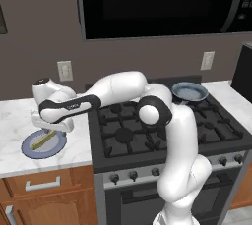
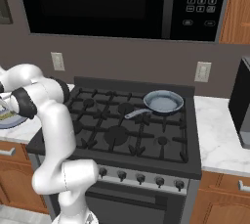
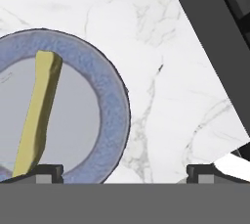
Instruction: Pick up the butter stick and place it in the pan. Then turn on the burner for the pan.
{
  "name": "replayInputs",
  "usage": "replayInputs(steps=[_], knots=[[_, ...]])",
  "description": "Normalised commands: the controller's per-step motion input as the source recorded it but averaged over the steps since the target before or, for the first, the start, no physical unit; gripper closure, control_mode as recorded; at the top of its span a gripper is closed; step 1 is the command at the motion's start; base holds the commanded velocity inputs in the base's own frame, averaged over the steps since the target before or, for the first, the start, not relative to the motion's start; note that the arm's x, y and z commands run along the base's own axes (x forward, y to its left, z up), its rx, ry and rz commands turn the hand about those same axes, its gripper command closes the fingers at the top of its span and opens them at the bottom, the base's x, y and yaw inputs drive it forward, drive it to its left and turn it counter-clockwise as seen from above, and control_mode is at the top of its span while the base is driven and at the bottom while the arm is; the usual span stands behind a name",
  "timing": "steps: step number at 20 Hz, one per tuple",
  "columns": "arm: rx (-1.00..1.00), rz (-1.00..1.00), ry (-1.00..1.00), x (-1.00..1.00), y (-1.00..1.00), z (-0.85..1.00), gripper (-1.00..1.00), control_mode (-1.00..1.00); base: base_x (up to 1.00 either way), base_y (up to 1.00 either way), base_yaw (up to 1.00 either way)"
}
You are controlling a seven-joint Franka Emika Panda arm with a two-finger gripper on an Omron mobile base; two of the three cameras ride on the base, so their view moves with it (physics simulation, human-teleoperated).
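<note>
Now hovering with jaws spread wide, gripper (image 3: 124,171) above plate (image 3: 114,115), grasping nothing. Below, toward left fingertip (image 3: 46,171): butter stick (image 3: 38,113), seemingly untouched. Far off rightward on stove (image 1: 147,135): pan (image 1: 190,91).

Both base cameras looked forward and down from behind the arm, left and right, sharing the black gas stove (image 1: 162,130) and small blue-grey frying pan (image 2: 164,102). The hand camera stared down closely at the white marble table (image 3: 166,71).
</note>
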Motion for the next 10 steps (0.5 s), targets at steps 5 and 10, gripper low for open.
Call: replayInputs(steps=[5,10], knots=[[0.00,0.00,0.00,0.07,0.20,0.00,-1.00,-1.00,0.00,0.00,0.00],[0.00,0.00,0.00,0.13,0.19,-0.01,-1.00,-1.00,0.00,0.00,0.00]])
